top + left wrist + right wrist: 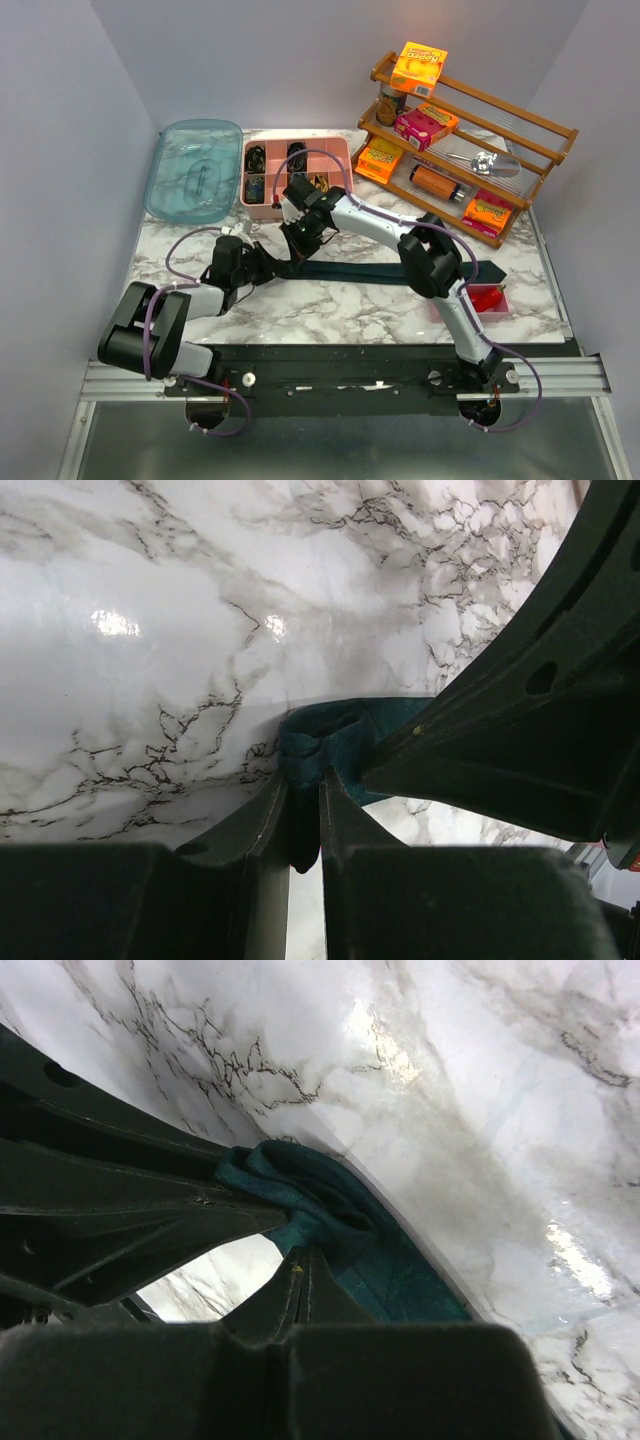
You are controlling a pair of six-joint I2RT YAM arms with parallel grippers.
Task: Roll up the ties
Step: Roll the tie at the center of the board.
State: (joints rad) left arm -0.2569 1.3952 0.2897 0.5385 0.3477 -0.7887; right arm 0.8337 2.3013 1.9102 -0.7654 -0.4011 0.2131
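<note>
A dark teal tie [400, 272] lies stretched left to right across the marble table [340, 310], its wide end at the right. Both grippers meet at its left, narrow end. My left gripper [265, 265] comes in from the left. In the left wrist view its fingers [262, 810] stand close together with bunched tie fabric [315, 735] pinched between them. My right gripper [297, 248] reaches down from behind. In the right wrist view its jaws [303, 1252] are pressed shut, and the folded tie end [330, 1210] gathers at their tips. The two grippers nearly touch.
A pink compartment box [336, 150] holding dark and yellow coils stands behind the grippers, with a teal lid [195, 170] to its left. A wooden rack [470, 130] of boxes and cans fills the back right. A small pink tray [497, 305] with a red object sits near the tie's wide end.
</note>
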